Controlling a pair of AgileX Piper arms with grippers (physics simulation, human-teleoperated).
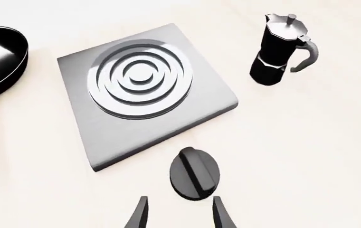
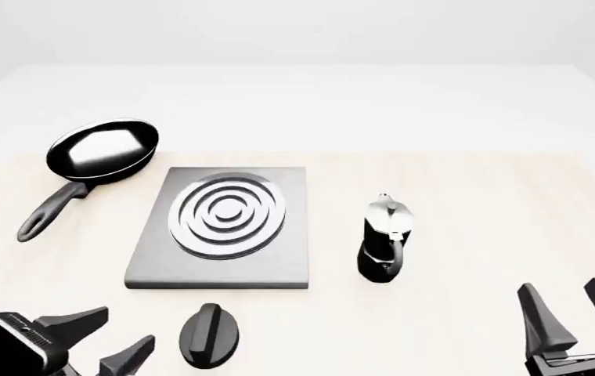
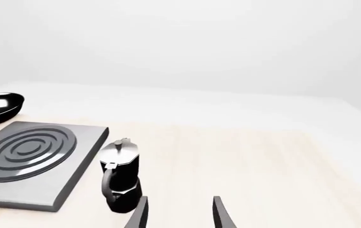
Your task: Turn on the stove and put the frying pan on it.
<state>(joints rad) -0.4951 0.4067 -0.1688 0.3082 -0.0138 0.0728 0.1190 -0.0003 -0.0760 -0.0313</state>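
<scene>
A: Inventory, biggest first?

B: One pale wood-grain table (image 2: 465, 235). One stove (image 2: 225, 227), a flat square grey slab with concentric silver-white burner rings, sits centre-left on it. One frying pan (image 2: 102, 150), round, shallow, black with a glossy inside and a long black handle, lies behind the slab's far-left corner, apart from it. One black-and-silver moka pot (image 2: 385, 237) stands upright just right of the slab. One small black oval knob (image 2: 210, 335) lies on the table in front of the slab's near edge, not touching it.

A: Arms?

B: Two. Left gripper (image 2: 109, 338) hangs low at the near-left, fingers spread, nothing held, the knob just to its right. Right gripper (image 2: 579, 313) at the near-right, fingers parted too, empty, well apart from the pot.
</scene>
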